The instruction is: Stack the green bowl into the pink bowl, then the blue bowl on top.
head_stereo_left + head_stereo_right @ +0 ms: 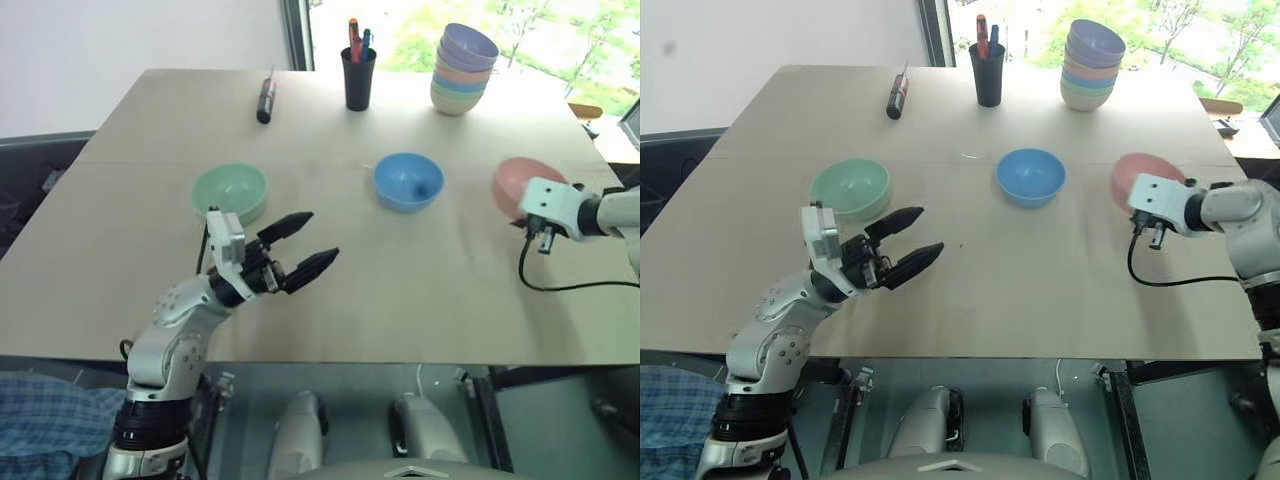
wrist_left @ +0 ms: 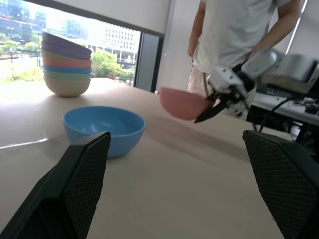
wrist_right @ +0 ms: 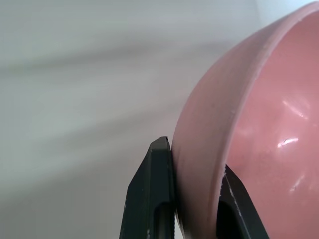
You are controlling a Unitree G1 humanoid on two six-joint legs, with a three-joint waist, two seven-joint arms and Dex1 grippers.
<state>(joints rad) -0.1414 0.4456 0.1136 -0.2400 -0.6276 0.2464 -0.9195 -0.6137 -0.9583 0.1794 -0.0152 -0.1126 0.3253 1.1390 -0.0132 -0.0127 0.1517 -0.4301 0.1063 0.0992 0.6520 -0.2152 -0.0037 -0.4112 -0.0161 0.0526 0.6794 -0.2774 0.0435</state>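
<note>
**Pink bowl pinched at the rim and off the surface; green bowl waits beside the idle left arm**

The right gripper (image 2: 212, 107) has its fingers pinching the wall of the smooth salmon-pink round plastic bowl (image 1: 520, 183), one finger outside and one inside the rim, as the right wrist view shows. The bowl hangs tilted, apparently clear of the pale wooden worktop (image 1: 420, 290), near its right edge. The pale mint-green round plastic bowl (image 1: 230, 192) sits upright at about ten o'clock from the worktop's centre, just beyond the left gripper (image 1: 304, 245), whose fingers are spread wide and hold nothing. The bright sky-blue round plastic bowl (image 1: 408, 181) sits between the other two, at about one o'clock from centre.

The coming move turns on where the pink bowl is set down: the green bowl lies well apart from it, at nine o'clock, with the blue bowl directly on that line. The left arm is much the nearer to the green bowl.

Well behind stand a tall stack of pastel bowls (image 1: 463, 69), a black pen cup (image 1: 358, 78) and a dark-handled screwdriver (image 1: 266, 98), none obstructing.
</note>
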